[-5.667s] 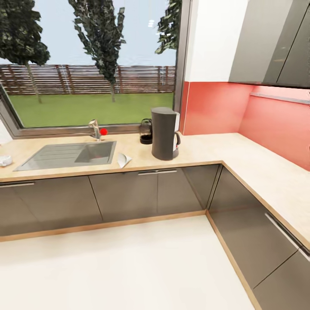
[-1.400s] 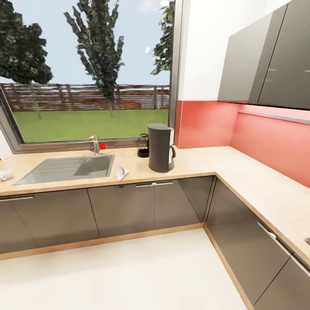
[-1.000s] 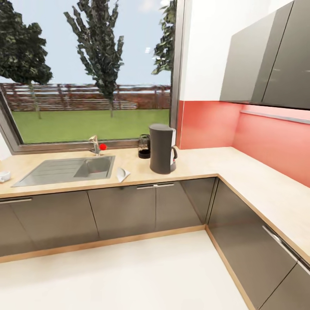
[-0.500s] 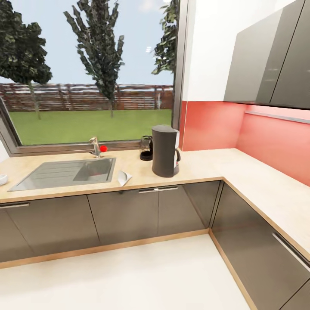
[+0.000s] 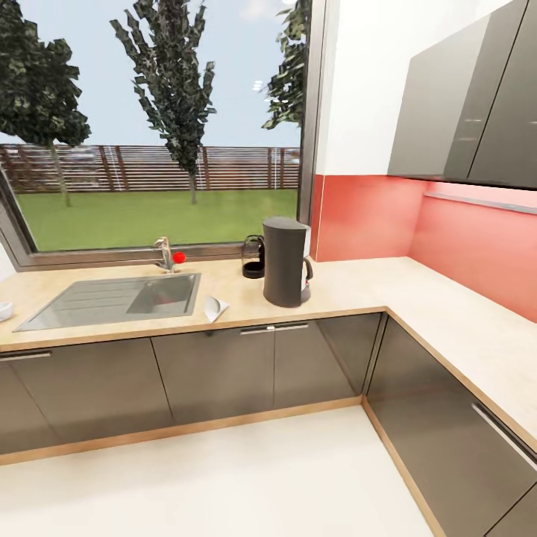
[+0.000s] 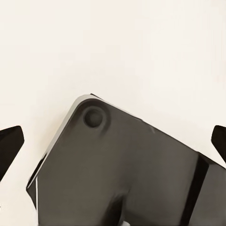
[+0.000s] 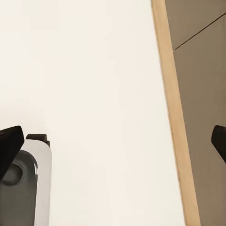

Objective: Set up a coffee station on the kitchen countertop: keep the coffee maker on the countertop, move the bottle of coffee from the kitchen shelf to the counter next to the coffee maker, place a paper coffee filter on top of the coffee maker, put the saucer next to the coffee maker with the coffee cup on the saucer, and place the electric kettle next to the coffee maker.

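Note:
The charcoal coffee maker stands on the beige kitchen countertop, right of the sink. Just behind it to the left sits the electric kettle, clear glass on a black base. A white paper coffee filter lies flat near the counter's front edge. At the far left a small white piece of crockery is cut by the frame edge; I cannot tell cup from saucer. The bottle of coffee is out of view. My left gripper and right gripper hang open over the pale floor, both empty.
A steel sink with a tap and a small red object sits under the window. Dark cabinet fronts run below, turning along the right wall. Wall cupboards hang at upper right. My dark base is below the left gripper.
The head camera has tilted up, so the whole counter sits a little differently in the picture. Nothing on the counter has moved, and the last half second shows no change.

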Available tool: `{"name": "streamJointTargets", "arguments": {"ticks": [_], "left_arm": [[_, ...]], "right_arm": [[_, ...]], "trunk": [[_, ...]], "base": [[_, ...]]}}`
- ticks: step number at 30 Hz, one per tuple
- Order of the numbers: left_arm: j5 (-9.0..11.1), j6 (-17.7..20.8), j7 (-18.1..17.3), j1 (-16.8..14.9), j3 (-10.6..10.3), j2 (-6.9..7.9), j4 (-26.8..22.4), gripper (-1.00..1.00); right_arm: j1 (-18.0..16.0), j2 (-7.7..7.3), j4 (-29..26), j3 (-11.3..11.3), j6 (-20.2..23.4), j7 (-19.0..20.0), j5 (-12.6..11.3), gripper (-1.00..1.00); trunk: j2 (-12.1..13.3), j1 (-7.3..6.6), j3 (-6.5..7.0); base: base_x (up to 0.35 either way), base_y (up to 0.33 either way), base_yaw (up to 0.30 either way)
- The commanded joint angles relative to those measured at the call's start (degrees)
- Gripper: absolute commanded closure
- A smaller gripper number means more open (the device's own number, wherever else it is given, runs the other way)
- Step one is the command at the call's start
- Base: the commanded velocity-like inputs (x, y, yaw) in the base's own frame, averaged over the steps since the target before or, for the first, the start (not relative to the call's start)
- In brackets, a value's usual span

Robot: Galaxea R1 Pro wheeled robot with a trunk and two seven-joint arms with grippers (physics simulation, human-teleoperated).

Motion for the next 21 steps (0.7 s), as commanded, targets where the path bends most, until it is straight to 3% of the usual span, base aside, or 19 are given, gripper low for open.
{"name": "streamJointTargets", "arguments": {"ticks": [1,11,15,16,21], "left_arm": [[0.6,0.1,-0.5,0.0,0.2,-0.05,0.0,-1.00],[0.4,-0.1,-0.5,0.0,0.2,-0.01,0.5,-1.00],[-0.2,-3.6,-0.8,0.0,0.1,-0.07,1.8,-1.00],[-1.8,-4.9,-0.8,0.0,0.1,-0.04,2.8,-1.00],[-2.5,-5.4,-0.8,0.0,0.1,-0.09,3.2,-1.00]], "right_arm": [[-0.1,-0.03,0.2,-0.2,-0.2,-0.5,0.6,-1.00],[-0.1,-0.01,0.2,-0.2,-0.1,-0.6,0.6,-1.00],[-0.1,-0.01,0.2,-0.2,-0.1,-0.7,0.6,-1.00],[-0.1,0.16,0.2,-0.2,-0.1,-0.7,0.6,-1.00],[-0.1,0.58,0.2,-0.2,-0.1,-0.7,0.6,-1.00]], "trunk": [[-0.1,0.04,-0.12],[-0.1,0.04,-0.12],[-0.1,0.04,-0.12],[-0.1,0.04,-0.12],[-0.1,0.04,-0.12]], "base": [[0.000,0.000,0.000],[0.000,0.000,0.000],[0.000,0.002,0.000],[0.101,0.204,0.000],[0.128,0.284,0.000]]}}
